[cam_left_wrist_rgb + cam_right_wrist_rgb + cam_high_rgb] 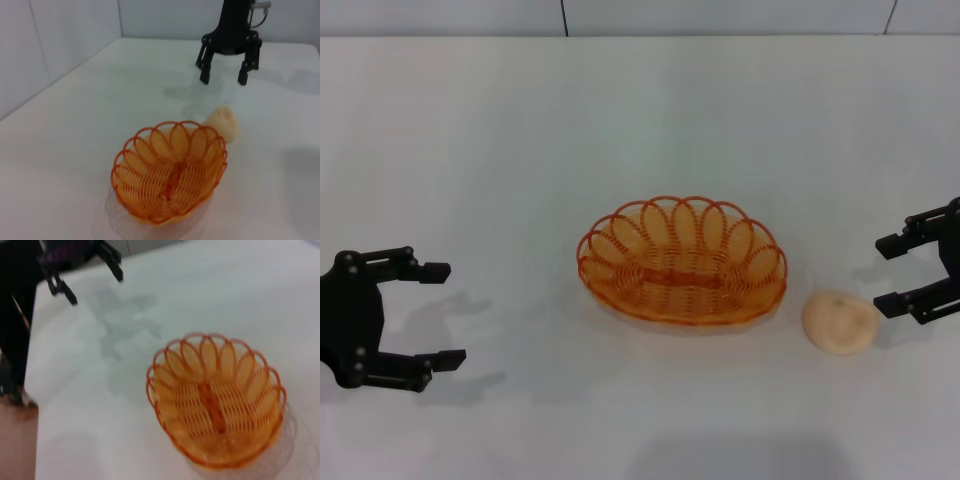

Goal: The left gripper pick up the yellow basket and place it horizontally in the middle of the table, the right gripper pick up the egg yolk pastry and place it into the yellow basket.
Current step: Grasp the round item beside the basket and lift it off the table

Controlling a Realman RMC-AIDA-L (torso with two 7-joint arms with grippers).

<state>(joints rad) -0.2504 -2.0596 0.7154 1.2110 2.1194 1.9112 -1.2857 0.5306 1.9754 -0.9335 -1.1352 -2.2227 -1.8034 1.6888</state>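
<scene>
The yellow basket, an oval orange wire basket with a scalloped rim, lies lengthwise in the middle of the white table; it is empty. It also shows in the left wrist view and the right wrist view. The egg yolk pastry sits on the table just right of the basket, and shows behind it in the left wrist view. My left gripper is open and empty at the left, well away from the basket. My right gripper is open and empty, close to the right of the pastry.
A grey wall runs behind the table's far edge. In the left wrist view the right gripper hangs beyond the pastry. In the right wrist view the left gripper shows far off.
</scene>
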